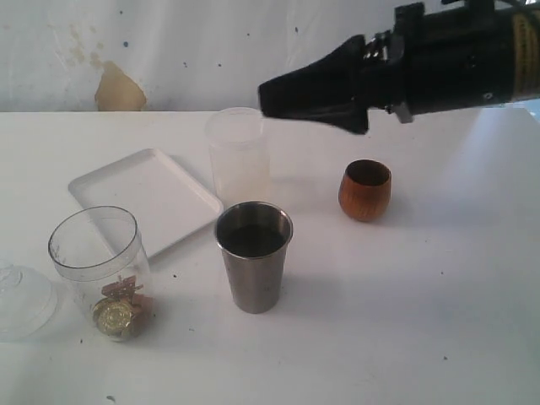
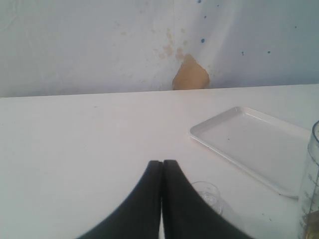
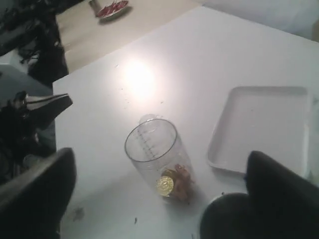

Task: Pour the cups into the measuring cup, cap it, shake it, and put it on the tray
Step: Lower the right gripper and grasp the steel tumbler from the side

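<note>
Exterior view: the right arm reaches in level from the right, high above the table (image 1: pixel 422 321), its right gripper (image 1: pixel 272 94) pointing left, with fingers (image 3: pixel 37 196) spread wide in the right wrist view. The left gripper (image 2: pixel 162 167), fingers pressed together, points over bare table toward the far wall. The measuring cup (image 1: pixel 97 266) stands near left by the tray (image 1: pixel 126 181), the steel tumbler (image 1: pixel 253 257) centre, the wooden cup (image 1: pixel 364 190) farther right, open table between them.

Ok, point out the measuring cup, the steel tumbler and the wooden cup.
measuring cup (image 1: pixel 97 266), exterior view, clear side wall.
steel tumbler (image 1: pixel 253 277), exterior view, outer wall.
wooden cup (image 1: pixel 364 196), exterior view, rounded front.
</note>
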`<state>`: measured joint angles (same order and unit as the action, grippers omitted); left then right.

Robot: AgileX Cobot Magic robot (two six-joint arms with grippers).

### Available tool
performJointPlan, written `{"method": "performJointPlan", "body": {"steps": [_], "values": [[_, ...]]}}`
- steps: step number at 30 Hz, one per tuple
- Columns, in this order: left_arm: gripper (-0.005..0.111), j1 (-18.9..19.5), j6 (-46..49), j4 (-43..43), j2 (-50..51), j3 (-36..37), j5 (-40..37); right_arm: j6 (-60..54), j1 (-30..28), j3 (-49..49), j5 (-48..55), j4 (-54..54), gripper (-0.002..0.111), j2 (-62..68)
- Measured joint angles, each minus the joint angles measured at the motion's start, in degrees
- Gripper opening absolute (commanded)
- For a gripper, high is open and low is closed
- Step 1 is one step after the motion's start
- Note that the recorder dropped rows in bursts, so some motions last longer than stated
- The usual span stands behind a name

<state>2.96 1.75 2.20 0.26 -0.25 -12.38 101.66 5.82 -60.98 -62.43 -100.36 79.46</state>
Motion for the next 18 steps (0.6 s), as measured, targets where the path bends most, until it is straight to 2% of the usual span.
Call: {"method": "performJointPlan", "body": {"steps": [4, 6, 10, 14, 18], "values": [[0.001, 0.0, 0.0, 0.0, 0.0, 0.0, 0.0, -9.56, 5.24, 0.63, -3.02, 0.0, 0.103, 1.38], [0.001, 0.0, 0.0, 0.0, 0.0, 0.0, 0.0, -16.31, 5.53, 4.35, -0.01, 2.07, 0.103, 1.5], [0.001, 0.0, 0.0, 0.0, 0.0, 0.0, 0.0, -34.51, 5.53, 16.47, 8.23, 17.57, 0.103, 0.53], [0.001, 0.0, 0.0, 0.0, 0.0, 0.0, 0.0, -49.57, 5.53, 24.51, 7.87, 27.22, 0.103, 0.04], [0.001, 0.0, 0.0, 0.0, 0.0, 0.0, 0.0, -53.87, 5.62, 26.41, 12.93, 33.68, 0.103, 2.69]]}}
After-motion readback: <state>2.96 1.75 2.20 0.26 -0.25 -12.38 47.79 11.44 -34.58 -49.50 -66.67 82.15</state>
